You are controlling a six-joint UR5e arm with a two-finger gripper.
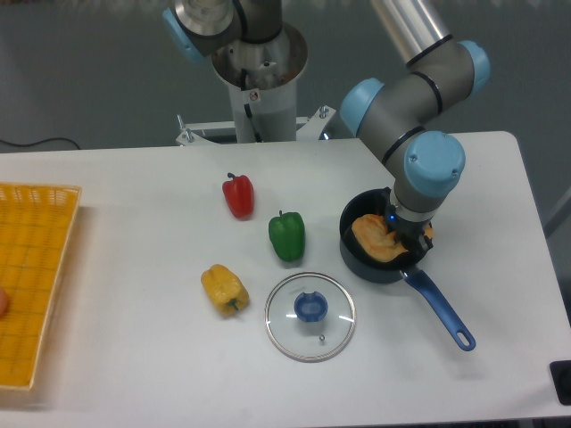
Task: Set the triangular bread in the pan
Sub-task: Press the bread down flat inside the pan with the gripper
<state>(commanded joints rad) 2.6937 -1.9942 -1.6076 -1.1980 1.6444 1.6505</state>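
The white surface (134, 374) fills most of the frame. The grey and blue arm (419, 89) comes down from the top centre and bends toward the right of the middle. At the left edge lies a yellow basket (36, 267). Below centre sits the round glass lid (310, 316) with its blue knob, flat on the surface. Right of centre stands the pan (357, 259), black, its blue handle (442, 312) running toward the lower right. The hand (406, 236) hangs over the pan's right side, mostly hidden under the wrist, so whether it grips or has let go cannot be told. The triangular bread (375, 236) lies inside the pan, touching or just beside the hand. Left of the pan stand a green pepper (287, 236), a yellow pepper (223, 290) and a red pepper (238, 196), well apart from one another.
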